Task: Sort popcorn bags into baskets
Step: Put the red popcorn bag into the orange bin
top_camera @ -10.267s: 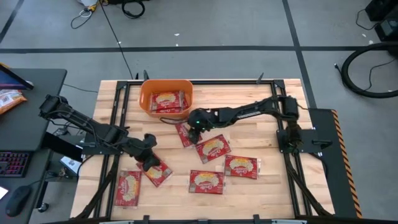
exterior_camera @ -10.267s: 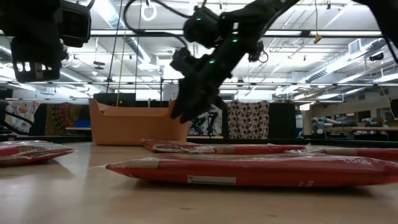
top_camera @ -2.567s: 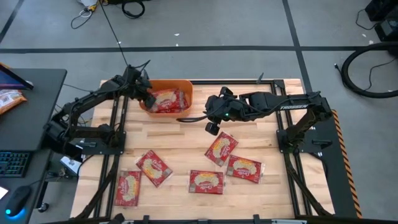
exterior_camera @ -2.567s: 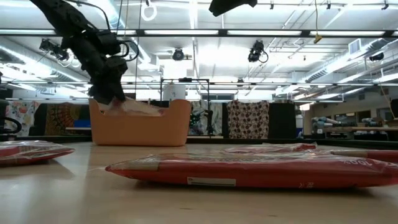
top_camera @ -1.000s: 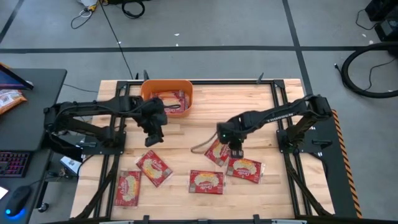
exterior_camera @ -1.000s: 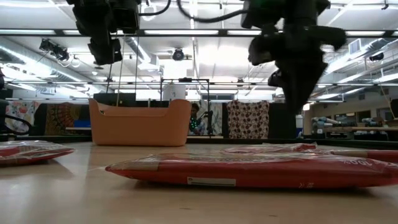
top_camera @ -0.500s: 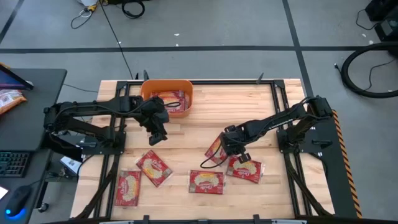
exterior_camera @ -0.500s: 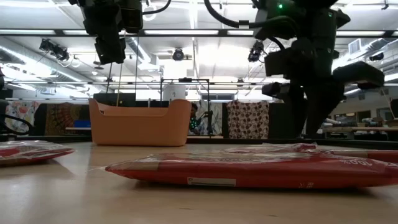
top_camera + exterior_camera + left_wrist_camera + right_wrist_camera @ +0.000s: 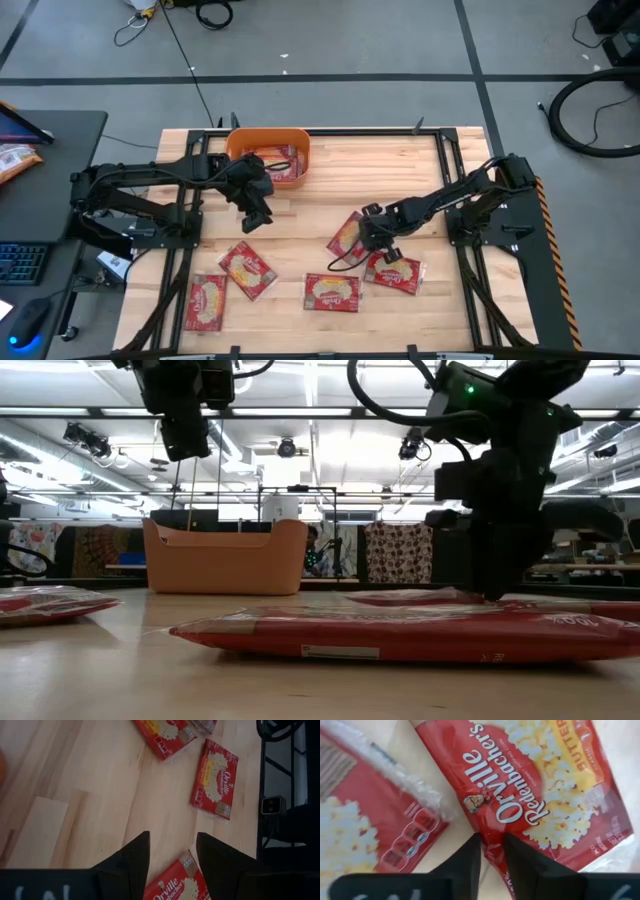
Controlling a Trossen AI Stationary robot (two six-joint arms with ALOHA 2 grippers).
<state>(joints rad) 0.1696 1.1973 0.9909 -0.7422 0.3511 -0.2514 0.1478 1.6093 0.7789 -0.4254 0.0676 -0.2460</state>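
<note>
The orange basket [image 9: 232, 160] [image 9: 225, 560] stands at the table's far edge with red popcorn bags [image 9: 268, 160] lying in it. Several more red bags lie flat on the wood: [image 9: 392, 270], [image 9: 332, 291], [image 9: 247, 270], [image 9: 205, 302]. My right gripper [image 9: 372, 238] [image 9: 492, 592] [image 9: 491, 855] is down on the bag right of the table's middle [image 9: 345, 235] [image 9: 540, 785] and shut on it. My left gripper [image 9: 257, 218] [image 9: 185, 445] [image 9: 172, 852] hangs open and empty above bare wood, between the basket and a bag near the table's left side [image 9: 175, 890]. My right gripper pinches the popcorn bag's edge [image 9: 492, 847] between its two fingers, on the side facing the neighbouring bag [image 9: 350, 820]. The fingers come from above, pointing down. The bag lies on the table under them [image 9: 420, 598].
A desk with a keyboard and mouse [image 9: 30, 265] stands left of the table. A dark cable [image 9: 345, 262] loops from my right gripper over the wood. Bare wood shows between the basket and the bags [image 9: 330, 190]. Metal frame rails [image 9: 185, 200] run along both sides.
My right gripper has moved toward the table's near edge and come down onto the bag, whose near end has turned slightly. My left gripper has drifted a little toward the far edge, staying high above the table.
</note>
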